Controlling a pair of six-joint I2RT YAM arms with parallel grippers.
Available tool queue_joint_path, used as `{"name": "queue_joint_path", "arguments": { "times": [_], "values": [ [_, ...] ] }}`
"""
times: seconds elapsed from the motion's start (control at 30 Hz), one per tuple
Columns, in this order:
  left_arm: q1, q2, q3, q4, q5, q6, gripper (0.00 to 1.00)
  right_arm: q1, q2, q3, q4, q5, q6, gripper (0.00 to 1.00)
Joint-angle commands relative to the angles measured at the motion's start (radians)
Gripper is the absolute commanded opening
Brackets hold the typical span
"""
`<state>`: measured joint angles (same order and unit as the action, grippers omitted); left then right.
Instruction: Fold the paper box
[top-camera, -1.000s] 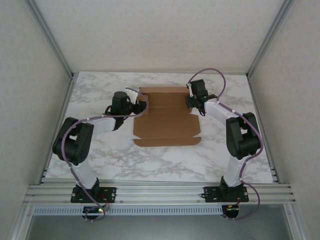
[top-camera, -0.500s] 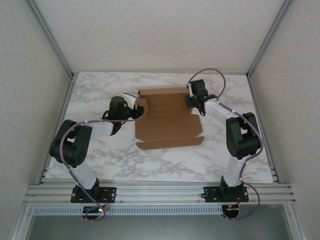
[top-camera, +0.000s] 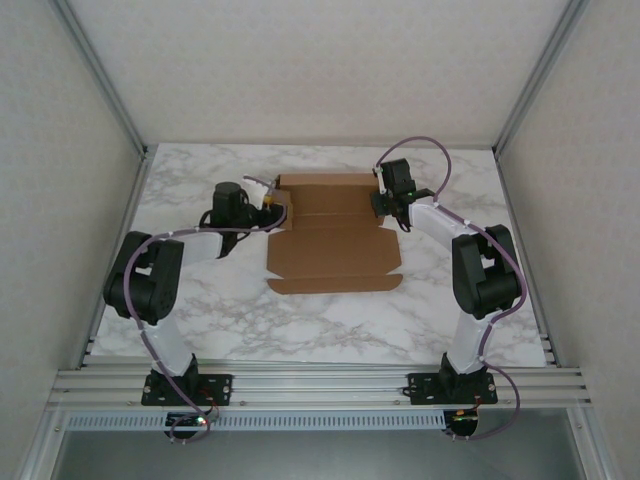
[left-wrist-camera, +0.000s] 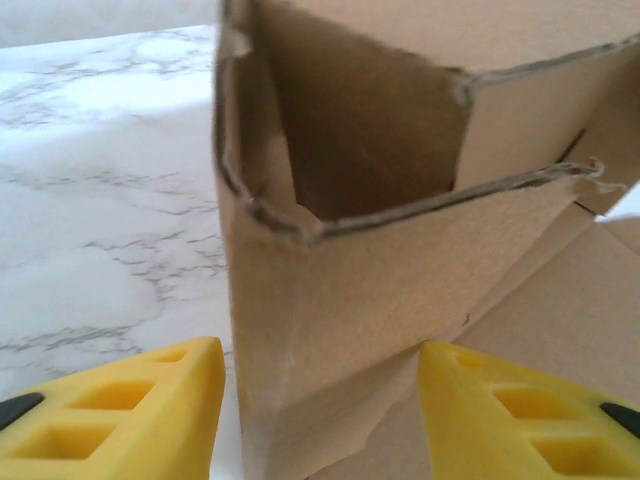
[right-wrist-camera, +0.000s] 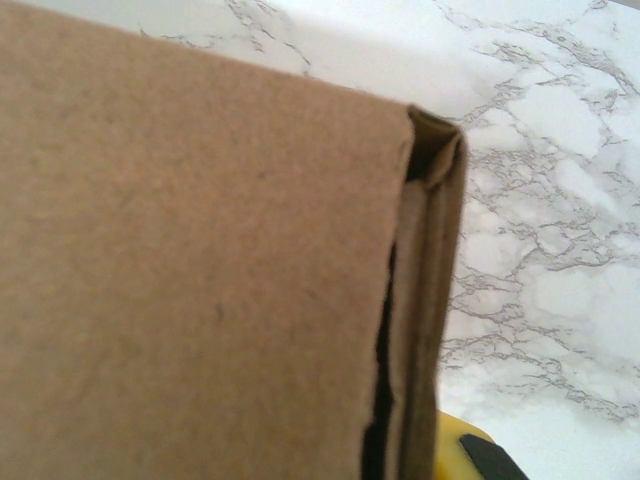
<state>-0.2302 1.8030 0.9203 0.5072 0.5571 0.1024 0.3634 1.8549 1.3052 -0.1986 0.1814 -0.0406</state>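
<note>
Left of the paper box (top-camera: 335, 250) lies bare marble table (top-camera: 190, 300), and the left arm (top-camera: 150, 280) reaches across it toward the box's far left corner. A purple cable (top-camera: 200, 233) runs along that arm. Nothing lies between the arm and the cardboard.

The left gripper (top-camera: 275, 200) sits at that corner. From the left wrist, a raised, folded flap of the box (left-wrist-camera: 350, 280) stands between its two yellow fingers (left-wrist-camera: 120, 410). The jaws are about half spread. The right finger is right against the flap, and a thin gap shows at the other one.

The box rests in the middle of the table, toward the far side, as a mostly flat brown sheet with its front flap lying toward the arms.

The right gripper (top-camera: 392, 208) is at the box's right edge. From the right wrist, the doubled side wall (right-wrist-camera: 425, 300) fills the near view. The jaws are pressed together on that wall, with one yellow finger (right-wrist-camera: 448, 445) just outside the fold and the other hidden by cardboard. Right of the box is more bare marble.
</note>
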Motion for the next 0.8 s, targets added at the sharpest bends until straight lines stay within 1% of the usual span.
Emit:
{"name": "queue_joint_path", "arguments": {
  "times": [0.0, 0.1, 0.2, 0.27, 0.37, 0.43, 0.5, 0.6, 0.67, 0.77],
  "values": [
    [-0.051, -0.003, 0.021, -0.021, 0.041, 0.061, 0.53, 0.009, 0.000, -0.005, -0.032, -0.027, -0.026, 0.04],
    [-0.079, -0.027, -0.007, -0.007, 0.021, 0.091, 0.52, 0.009, -0.001, -0.005, -0.034, -0.029, -0.026, 0.04],
    [-0.081, -0.051, -0.064, 0.065, 0.005, 0.087, 0.52, 0.009, -0.003, -0.004, -0.032, -0.036, -0.023, 0.04],
    [-0.082, -0.049, -0.067, 0.080, -0.055, 0.066, 0.52, 0.008, -0.002, -0.003, -0.034, -0.036, -0.024, 0.04],
    [-0.084, -0.030, -0.045, 0.098, -0.181, 0.015, 0.51, 0.009, -0.004, 0.000, -0.034, -0.038, -0.019, 0.04],
    [-0.085, -0.021, -0.037, 0.123, -0.236, -0.018, 0.52, 0.009, -0.005, -0.003, -0.035, -0.038, -0.019, 0.04],
    [-0.084, -0.010, -0.023, 0.133, -0.264, -0.044, 0.53, 0.010, -0.005, -0.006, -0.036, -0.040, -0.019, 0.04],
    [-0.090, 0.016, 0.020, 0.105, -0.336, -0.061, 0.54, 0.011, -0.008, -0.006, -0.035, -0.042, -0.018, 0.04],
    [-0.092, 0.036, 0.043, 0.096, -0.384, -0.085, 0.56, 0.013, -0.009, -0.006, -0.036, -0.040, -0.019, 0.04],
    [-0.096, 0.073, 0.087, 0.057, -0.391, -0.098, 0.57, 0.015, -0.009, -0.004, -0.038, -0.042, -0.019, 0.04]
  ]
}}
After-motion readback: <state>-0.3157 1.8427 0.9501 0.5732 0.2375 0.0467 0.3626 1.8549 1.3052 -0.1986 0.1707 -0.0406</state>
